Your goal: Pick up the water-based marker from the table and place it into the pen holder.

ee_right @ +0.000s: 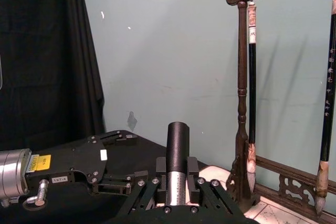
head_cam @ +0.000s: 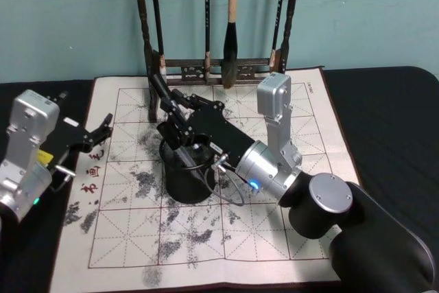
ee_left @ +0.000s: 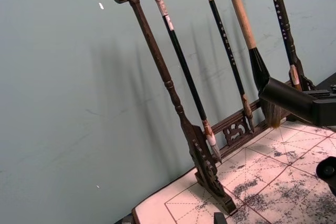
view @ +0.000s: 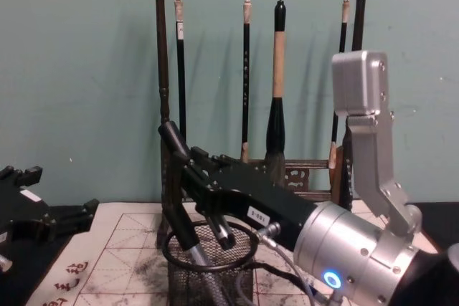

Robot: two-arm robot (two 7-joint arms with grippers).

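chest view: two markers (view: 172, 150), one pen holder (view: 210, 266), four brushes on the rack (view: 163, 105). right gripper (view: 188, 177) clamps one marker, tilted over the holder. left gripper (head_cam: 103, 128) spread, idle.

Brush rack (head_cam: 218, 66) stands at the back with four brushes (view: 277, 77) hanging, on an ink-stained grid mat (head_cam: 309, 142) over the black desk (head_cam: 391, 121).

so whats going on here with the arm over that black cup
The right gripper is shut on the marker and holds it tilted over the pen holder, its lower end inside the rim. The left gripper waits open at the left of the practice mat. The brush rack stands behind.
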